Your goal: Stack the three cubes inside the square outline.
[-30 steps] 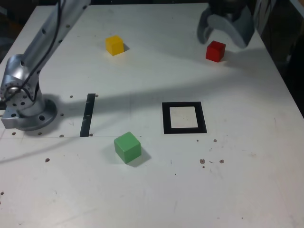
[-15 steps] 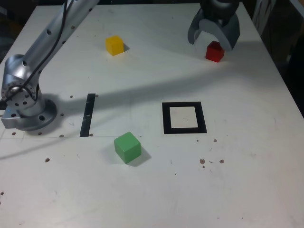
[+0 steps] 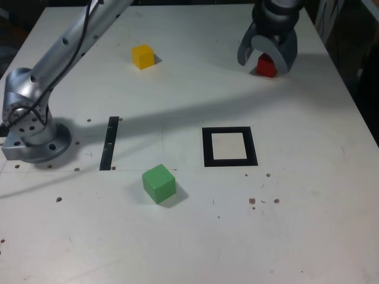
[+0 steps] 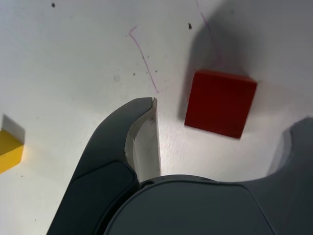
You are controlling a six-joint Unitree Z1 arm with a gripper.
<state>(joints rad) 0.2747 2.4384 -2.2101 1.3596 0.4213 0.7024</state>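
A pale table (image 3: 308, 219) holds 3 small cubes, each about as long as it is wide, lying apart from each other. The red cube (image 3: 266, 66) is near the exterior view's top right, under the gripper (image 3: 262, 66). The gripper is open, its 2 curved fingers spread wide; the wrist view shows the red cube in the space between and ahead of their tips — seemingly untouched, though 1 finger is partly cut off by the picture's edge. There, the red cube's sides slant a little from the picture's edges.

The yellow cube (image 3: 143, 57) sits toward the exterior view's upper left, turned so that an upright edge faces the camera. The green cube (image 3: 159, 184) is below centre and slightly left, also set cornerwise, its shadow falling to the exterior view's right.

Right of centre lies the square outline (image 3: 208, 148), a thick black border around a pale middle, its sides running roughly across and up the exterior view. To its left is a narrow black strip (image 3: 109, 144), its long axis nearly up and down, the top leaning slightly right. The silver arm (image 3: 65, 50) slopes up and right from its round base (image 3: 38, 142) at the left.
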